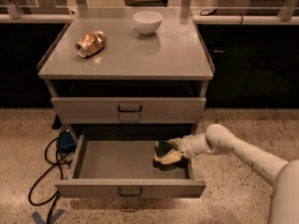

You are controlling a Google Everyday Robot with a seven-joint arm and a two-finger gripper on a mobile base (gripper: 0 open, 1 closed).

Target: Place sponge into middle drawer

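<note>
The middle drawer (117, 160) is pulled open, the lower of the two grey drawer fronts. My gripper (169, 150) reaches in from the right and sits low at the drawer's right side. It is opening around the sponge (161, 149), whose dark green face shows between the pale fingers (174, 142), just above or on the drawer floor. The white arm (243, 155) runs off to the lower right.
The upper drawer (128, 109) is closed. On the cabinet top (154, 55) lie a crushed gold can (90, 43) at the left and a white bowl (147, 22) at the back. Black cables and a blue box (65, 140) lie on the floor at the left.
</note>
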